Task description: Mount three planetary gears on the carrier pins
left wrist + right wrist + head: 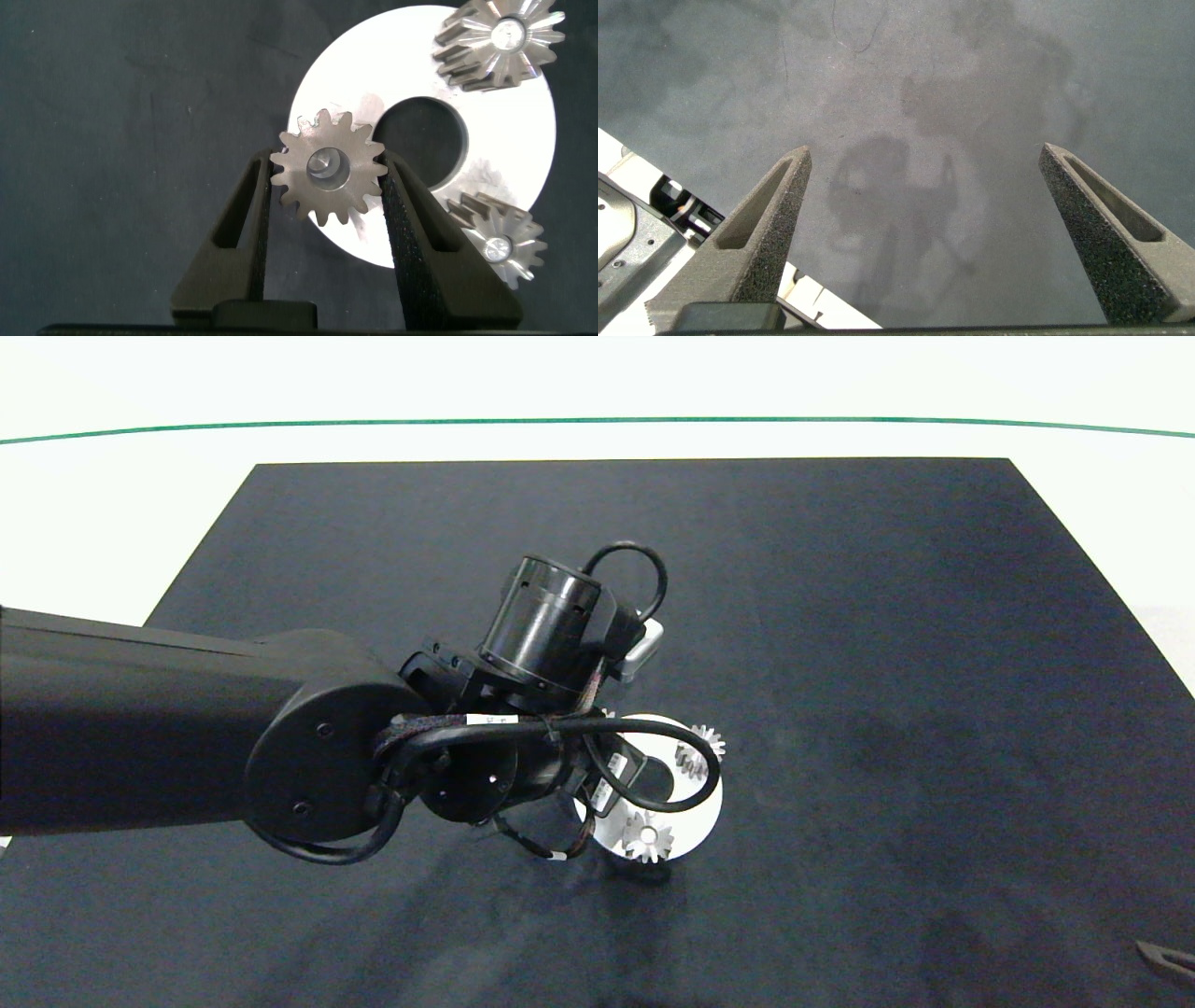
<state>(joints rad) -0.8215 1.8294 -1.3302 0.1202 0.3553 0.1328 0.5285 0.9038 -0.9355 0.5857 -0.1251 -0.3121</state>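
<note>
- My left arm [187, 719] comes in from the left edge and its wrist housing and black cables [560, 747] cover part of the white disc [705, 798] in the head view, so I can't see the left gripper's fingers from there
- Left gripper [327, 187] in the wrist view: fingers [245, 224] clamped on either side of one gear [329, 166], held over the disc's rim; centre hole shows a pin end inside, can't tell if it's fully seated
- Right gripper [924, 224]: fingers wide apart, nothing between them, over bare mat; only a dark tip [1167, 959] of it shows at the head view's lower right corner
- Surface: black mat [840, 616] on a white table [112, 495], green line [597, 421] across the far side
- Count: three planetary gears, one in my left grip, two others [500, 37] [495, 245] sitting on the disc at its edge, each with a pin showing in its hole
- One disc with a large centre hole [419, 140]
- Carrier pins: three seen only as tips inside the gear holes
</note>
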